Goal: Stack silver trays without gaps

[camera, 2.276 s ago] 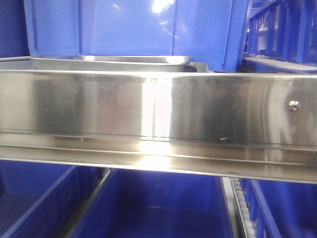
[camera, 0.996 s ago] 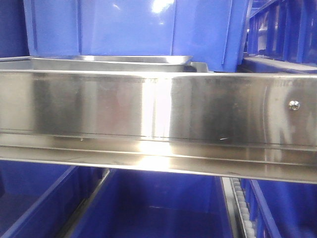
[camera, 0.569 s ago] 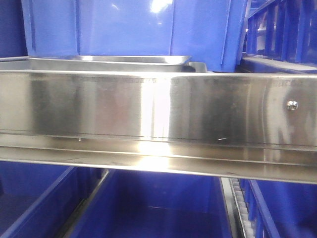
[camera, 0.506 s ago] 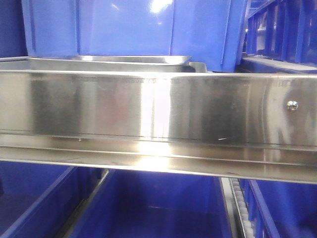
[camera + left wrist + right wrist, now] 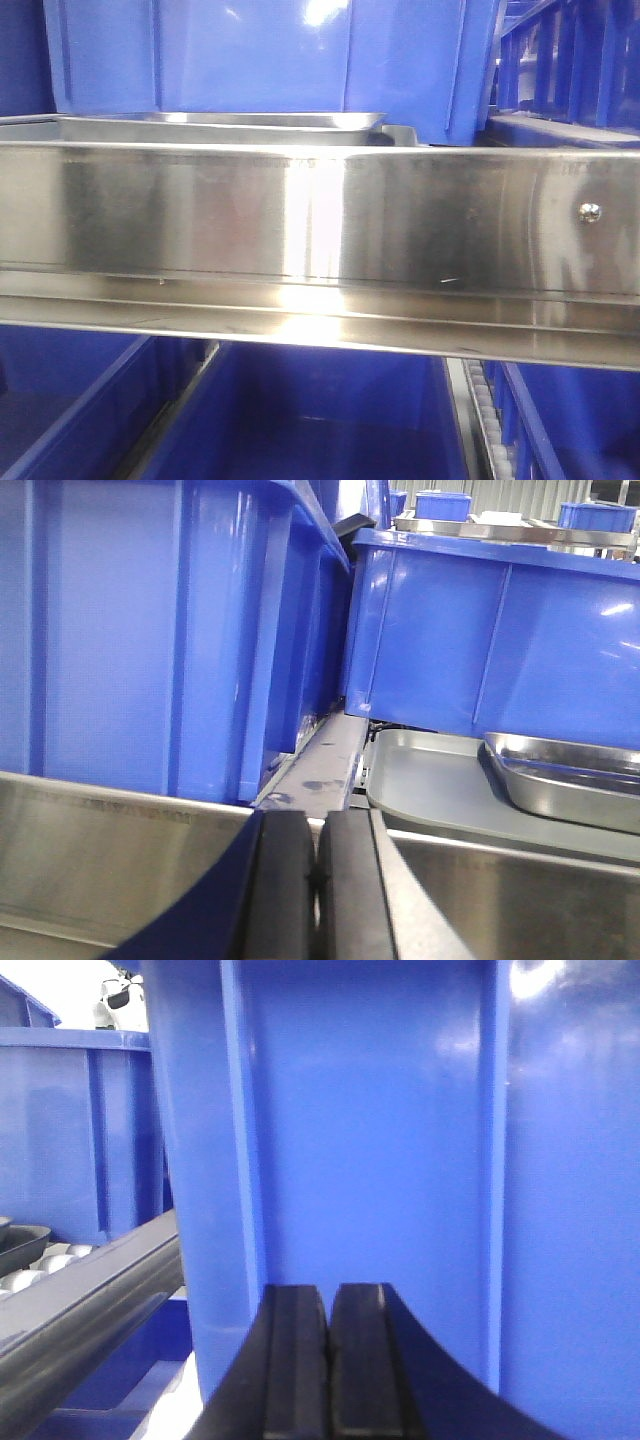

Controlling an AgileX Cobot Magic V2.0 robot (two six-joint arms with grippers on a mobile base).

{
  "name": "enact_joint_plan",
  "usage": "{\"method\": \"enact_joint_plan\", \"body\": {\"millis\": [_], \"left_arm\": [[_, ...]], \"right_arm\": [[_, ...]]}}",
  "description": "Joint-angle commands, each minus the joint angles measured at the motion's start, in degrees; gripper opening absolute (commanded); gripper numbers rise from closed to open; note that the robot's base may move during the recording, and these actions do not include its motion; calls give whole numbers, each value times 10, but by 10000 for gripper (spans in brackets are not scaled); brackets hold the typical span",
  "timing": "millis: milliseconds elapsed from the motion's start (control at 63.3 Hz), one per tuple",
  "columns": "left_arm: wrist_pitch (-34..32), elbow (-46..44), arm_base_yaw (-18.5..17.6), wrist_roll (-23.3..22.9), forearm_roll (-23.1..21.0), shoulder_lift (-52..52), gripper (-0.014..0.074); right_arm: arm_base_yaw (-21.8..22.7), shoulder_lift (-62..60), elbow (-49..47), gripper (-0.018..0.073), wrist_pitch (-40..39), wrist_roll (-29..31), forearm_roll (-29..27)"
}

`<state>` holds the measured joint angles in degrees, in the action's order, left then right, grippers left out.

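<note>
Two sets of fingers are showing in the wrist views, and both are sitting pressed together with nothing between them: the left gripper [image 5: 316,880] is hanging low over a steel wall at the near edge, and the right gripper [image 5: 326,1360] is facing the wall of a blue bin [image 5: 370,1140], with just the end of a grey metal tray at the left edge of its view. One silver tray [image 5: 565,780] is lying ahead and to the right of the left fingers, well apart from them, resting on a flat grey tray-like surface [image 5: 430,780] with its rolled rim and sloped side turned toward the camera; in the front view a silver tray's rim [image 5: 260,120] is peeking above the long steel rail [image 5: 320,215], with blue bins behind it. The main risk is that clenched fingers are reaching a thin, slick rim without first opening, so they would be shoving the tray along rather than gripping it. A second risk is that the left arm is working close among the bins [image 5: 150,630] and the steel wall, where a sideways swing could be clipping them. A third is a skewed placement, with a corner riding on the lower rim and leaving a gap.
</note>
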<state>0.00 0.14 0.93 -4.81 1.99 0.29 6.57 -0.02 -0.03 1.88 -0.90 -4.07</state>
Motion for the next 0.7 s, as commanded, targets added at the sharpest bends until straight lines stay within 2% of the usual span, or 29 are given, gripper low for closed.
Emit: {"method": "enact_joint_plan", "body": {"millis": [0,285,680], "left_arm": [[-11,-1,-1,1,-4,-3,-6],[-11,-1,-41,1,13,-3,-6],[-11,-1,-40,1,13,-3,-6]], "right_arm": [[3,0,0,-79,-15,1,-1],[3,0,0,-79,-15,1,-1],[3,0,0,-79,-15,1,-1]]}}
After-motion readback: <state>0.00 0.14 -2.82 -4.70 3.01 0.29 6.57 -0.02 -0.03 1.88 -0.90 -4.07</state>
